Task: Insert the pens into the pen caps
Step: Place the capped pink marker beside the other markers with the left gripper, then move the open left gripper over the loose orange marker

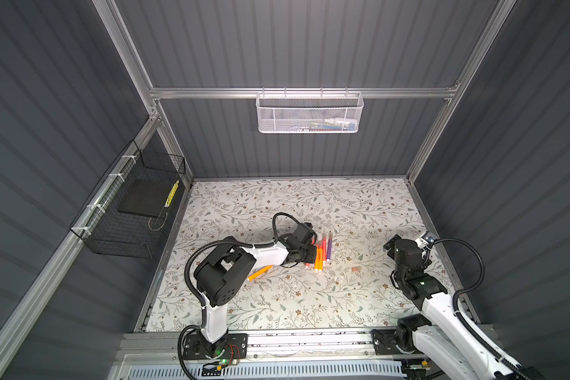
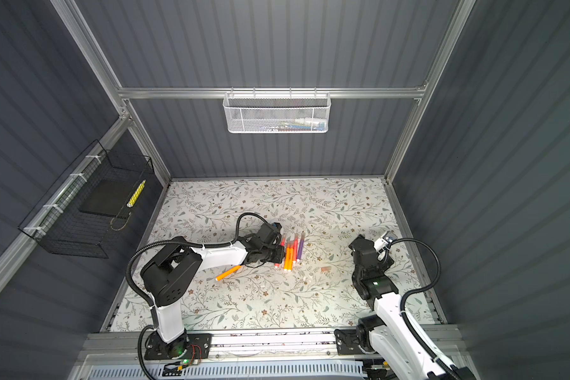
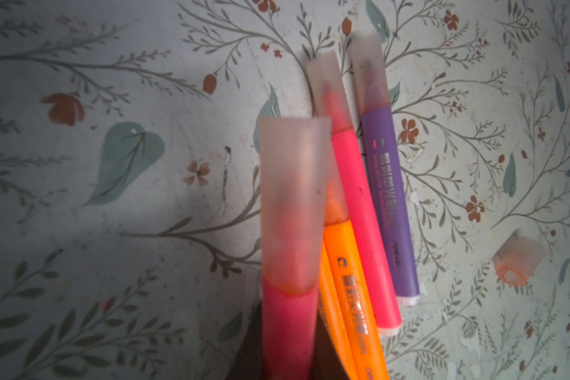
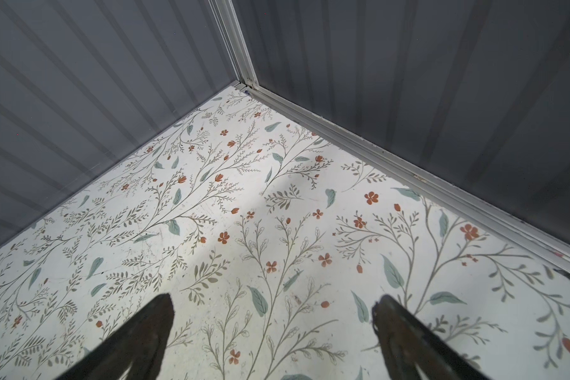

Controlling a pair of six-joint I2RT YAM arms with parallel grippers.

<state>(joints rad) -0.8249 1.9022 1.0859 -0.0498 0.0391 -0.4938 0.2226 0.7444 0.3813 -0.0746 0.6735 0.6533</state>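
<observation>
My left gripper (image 3: pixel 290 370) is shut on a red-pink pen (image 3: pixel 290 329) that wears a translucent pinkish cap (image 3: pixel 293 197). It holds the pen at the left edge of a row of pens (image 1: pixel 322 252) on the floral table. In the left wrist view the row shows two orange pens (image 3: pixel 352 296), a second red-pink pen (image 3: pixel 364 223) and a purple pen (image 3: pixel 390 210), all capped. One loose pen cap (image 3: pixel 519 261) lies apart; it is in both top views (image 1: pixel 356 269). Another orange pen (image 1: pixel 260 272) lies alone beside the left arm. My right gripper (image 4: pixel 273 306) is open and empty over bare table near the right edge.
A white mesh basket (image 1: pixel 310 113) hangs on the back wall and a black wire basket (image 1: pixel 129 210) on the left wall. Grey walls and an aluminium rail (image 4: pixel 408 171) close in the table. A few small pale bits (image 1: pixel 339 278) lie in front of the pen row.
</observation>
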